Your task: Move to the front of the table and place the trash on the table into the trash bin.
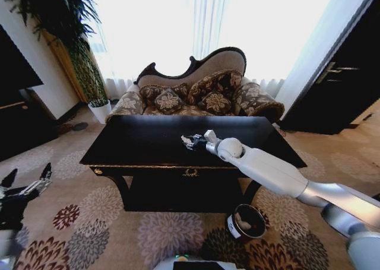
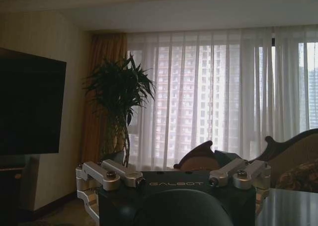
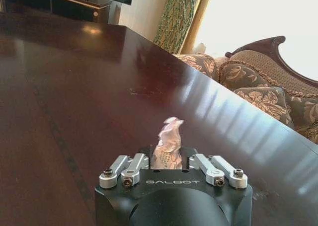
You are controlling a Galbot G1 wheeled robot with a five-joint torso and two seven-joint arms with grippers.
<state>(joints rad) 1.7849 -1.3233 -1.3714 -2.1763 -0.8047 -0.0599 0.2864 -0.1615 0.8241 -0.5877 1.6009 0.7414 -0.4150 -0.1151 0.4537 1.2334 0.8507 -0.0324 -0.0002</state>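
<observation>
The black glossy table [image 1: 133, 140] stands straight ahead, with a gold emblem on its front apron. My right arm reaches over its middle, and the right gripper [image 1: 190, 142] is closing on a crumpled white paper wad [image 3: 169, 135]. The wad sticks up between the fingers just above the dark tabletop [image 3: 74, 87]. On the carpet by the table's front right leg is the small round trash bin [image 1: 246, 222], dark with a white label, and something pale lies inside it. My left gripper [image 1: 25, 184] hangs open low at the left, away from the table.
A patterned sofa [image 1: 196, 95] stands right behind the table. A tall potted plant [image 1: 83, 62] and a black TV cabinet [image 1: 18, 116] are at the left. A dark door [image 1: 344, 86] fills the right. Flowered carpet [image 1: 119, 228] lies in front.
</observation>
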